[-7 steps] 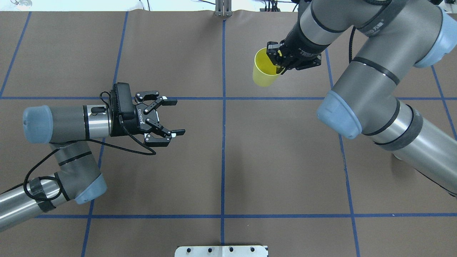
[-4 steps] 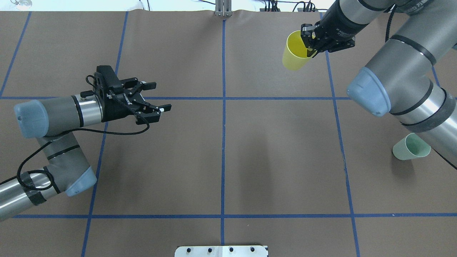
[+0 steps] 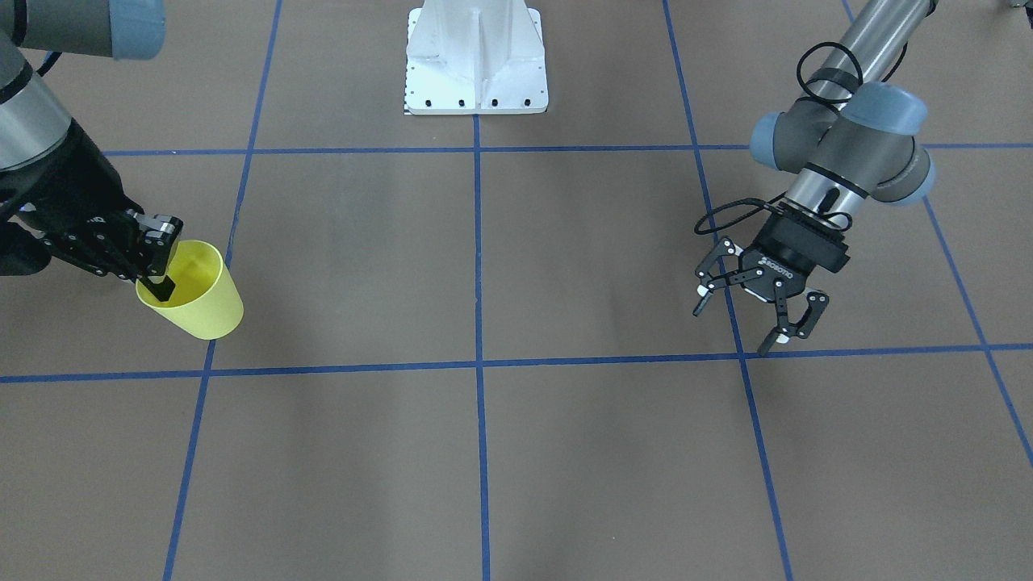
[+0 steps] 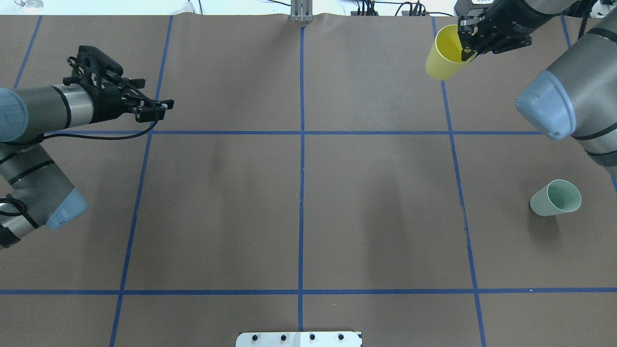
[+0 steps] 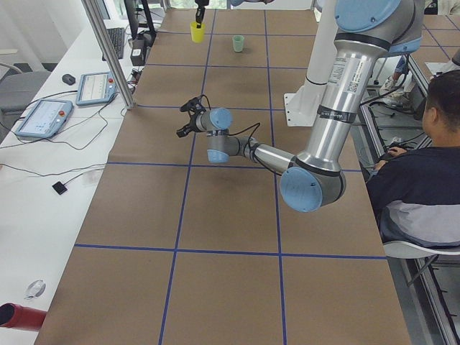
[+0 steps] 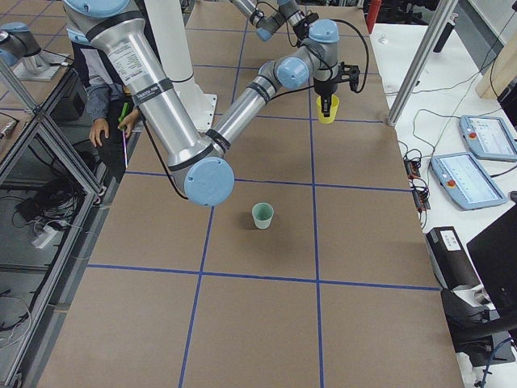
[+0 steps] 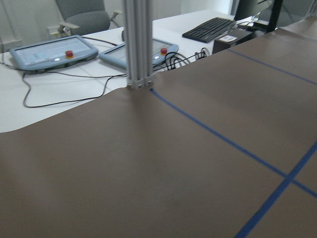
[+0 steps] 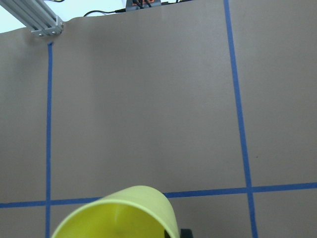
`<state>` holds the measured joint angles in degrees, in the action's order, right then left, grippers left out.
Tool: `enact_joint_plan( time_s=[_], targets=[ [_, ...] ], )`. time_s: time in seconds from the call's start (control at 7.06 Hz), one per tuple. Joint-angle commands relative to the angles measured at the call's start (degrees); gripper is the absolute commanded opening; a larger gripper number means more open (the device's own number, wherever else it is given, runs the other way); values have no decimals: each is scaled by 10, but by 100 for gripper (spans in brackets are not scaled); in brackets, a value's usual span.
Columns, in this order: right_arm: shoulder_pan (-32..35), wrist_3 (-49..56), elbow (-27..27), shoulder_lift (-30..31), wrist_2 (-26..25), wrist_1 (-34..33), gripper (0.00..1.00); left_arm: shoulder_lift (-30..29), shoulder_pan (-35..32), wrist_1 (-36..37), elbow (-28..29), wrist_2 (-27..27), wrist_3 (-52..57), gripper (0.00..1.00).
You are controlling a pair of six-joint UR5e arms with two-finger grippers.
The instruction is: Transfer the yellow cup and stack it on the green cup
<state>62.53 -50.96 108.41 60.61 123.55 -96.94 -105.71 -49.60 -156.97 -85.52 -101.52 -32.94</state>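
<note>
The yellow cup hangs tilted above the table's far right part, also showing in the front view and the right wrist view. My right gripper is shut on its rim, one finger inside the cup and one outside. The green cup stands upright on the table near the right edge, well nearer the robot than the yellow cup and apart from it; it also shows in the right side view. My left gripper is open and empty over the far left of the table.
Blue tape lines divide the brown table mat into squares. A white base plate sits at the robot's edge. An aluminium post stands at the far edge. Control tablets lie beyond it. A person sits beside the table.
My right arm has carried the yellow cup toward the far right corner, uncovering the green cup. My left arm has drawn back to the left and farther away, still open.
</note>
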Motion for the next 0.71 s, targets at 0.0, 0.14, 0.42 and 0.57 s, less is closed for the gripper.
enact_joint_plan(
  time_s=[0.0,0.14,0.42,0.57],
  targets=[
    [31,58,12,38,19,0,0,35,-92,99,-4,-92,56,100],
    [50,116,15,62,31,0,0,58,-144,154,-12,-143,132,100],
    [72,198,15,101,37,2,0,60,-251,271,-11,-243,318,100],
    [82,218,22,134,53,7,0,60,-298,351,-11,-273,413,100]
  ],
)
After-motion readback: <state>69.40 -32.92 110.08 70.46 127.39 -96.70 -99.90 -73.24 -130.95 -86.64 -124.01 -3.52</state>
